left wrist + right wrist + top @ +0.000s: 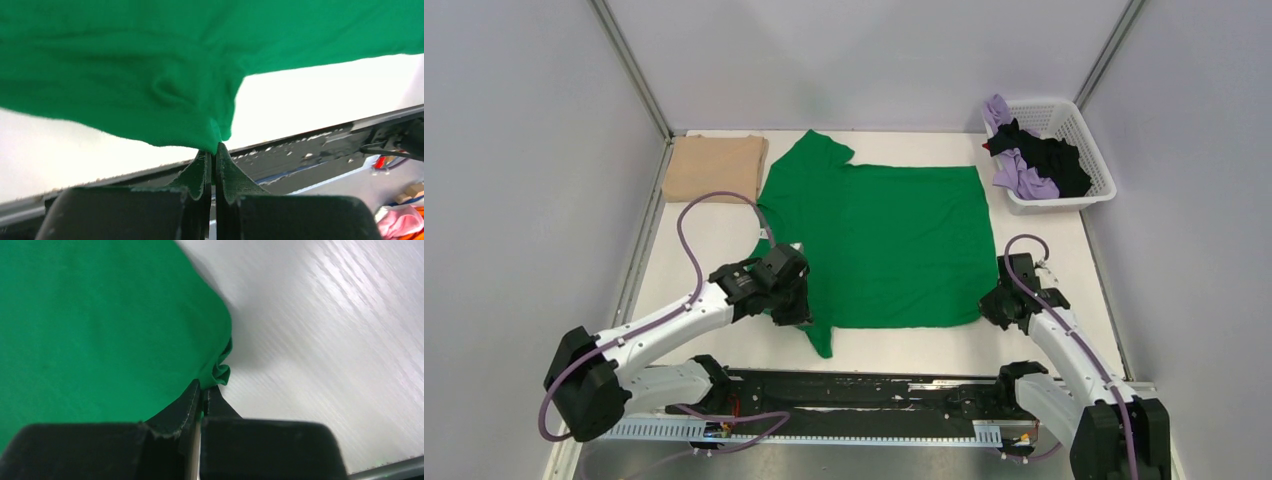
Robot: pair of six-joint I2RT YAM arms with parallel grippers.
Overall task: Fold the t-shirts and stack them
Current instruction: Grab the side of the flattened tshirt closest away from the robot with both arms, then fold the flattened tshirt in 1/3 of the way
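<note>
The tan t-shirt (716,168) lies folded at about 10 o'clock on the bench (904,345), just beside the far sleeve of the green t-shirt (884,245). The green t-shirt is spread flat across the middle of the bench, collar end toward 9 o'clock and hem toward 3 o'clock, with one sleeve pointing to 12 o'clock and the other to 6 o'clock.

The left tool (789,310) sits at roughly 8 o'clock of the green t-shirt, by the near sleeve. In the left wrist view its jaws are pressed together on a pinch of green cloth (216,150), and the fabric hangs raised off the white surface.

The right tool (992,308) is at the hem corner, about 4 o'clock of the shirt. Its jaws are closed tight, with a small bunched fold of the green corner caught at the tips (202,390).

At 2 o'clock stands a white lattice basket (1084,125), holding a crumpled lilac t-shirt (1024,180) and a black t-shirt (1054,160).
</note>
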